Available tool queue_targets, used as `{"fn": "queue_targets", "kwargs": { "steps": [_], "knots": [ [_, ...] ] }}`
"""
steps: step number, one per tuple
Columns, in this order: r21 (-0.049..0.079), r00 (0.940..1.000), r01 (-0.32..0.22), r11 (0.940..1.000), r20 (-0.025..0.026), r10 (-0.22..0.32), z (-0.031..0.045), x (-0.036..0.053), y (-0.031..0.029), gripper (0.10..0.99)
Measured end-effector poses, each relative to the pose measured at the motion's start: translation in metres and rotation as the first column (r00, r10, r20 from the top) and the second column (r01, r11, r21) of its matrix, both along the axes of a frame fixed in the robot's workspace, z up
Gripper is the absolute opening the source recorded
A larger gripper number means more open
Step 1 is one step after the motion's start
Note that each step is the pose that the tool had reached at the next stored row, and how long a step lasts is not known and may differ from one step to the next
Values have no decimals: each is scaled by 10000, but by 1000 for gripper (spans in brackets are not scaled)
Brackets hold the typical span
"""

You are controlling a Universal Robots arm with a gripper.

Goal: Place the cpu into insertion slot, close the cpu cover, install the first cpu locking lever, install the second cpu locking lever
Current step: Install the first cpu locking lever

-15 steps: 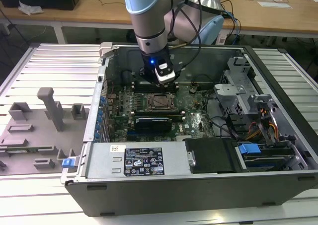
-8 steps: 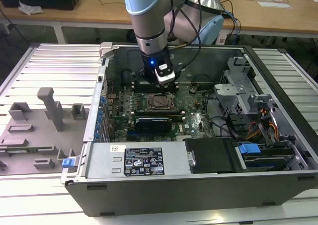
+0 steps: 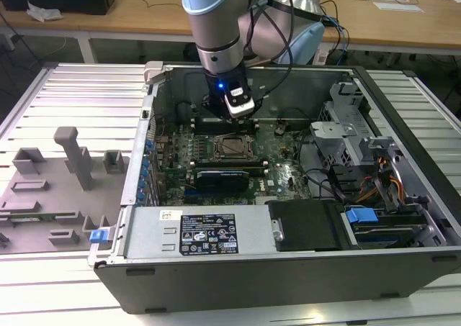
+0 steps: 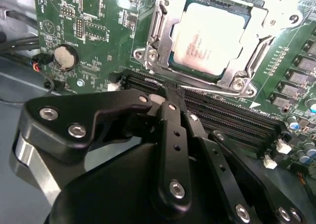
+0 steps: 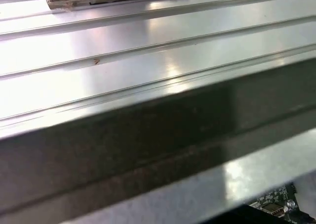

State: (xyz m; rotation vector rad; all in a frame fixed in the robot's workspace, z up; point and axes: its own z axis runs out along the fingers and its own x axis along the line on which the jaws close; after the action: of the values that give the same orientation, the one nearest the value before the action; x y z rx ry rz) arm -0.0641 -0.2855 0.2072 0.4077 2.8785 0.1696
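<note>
The cpu, a square chip with a silver-grey top, lies flat in the insertion slot on the green board. The cpu cover, a thin silver frame, lies down around it with the chip showing through its window. A thin wire locking lever runs along the cover's near edge. My gripper is shut, its black fingers pressed together, the tips right at the lever's bent end. In the exterior view the gripper hangs just behind the socket.
Long black memory slots run beside the socket, and a coin battery sits further off. A black card lies in front of the socket. A grey drive cage and cables fill the exterior view's right. Grey fixtures stand outside the case.
</note>
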Motion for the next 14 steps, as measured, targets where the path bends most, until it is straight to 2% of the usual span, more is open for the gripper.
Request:
{"fn": "queue_targets", "kwargs": {
  "steps": [14],
  "knots": [
    [-22, 9998, 195, 9998, 0, -195, -35, 0, 21, 106]
  ]
}}
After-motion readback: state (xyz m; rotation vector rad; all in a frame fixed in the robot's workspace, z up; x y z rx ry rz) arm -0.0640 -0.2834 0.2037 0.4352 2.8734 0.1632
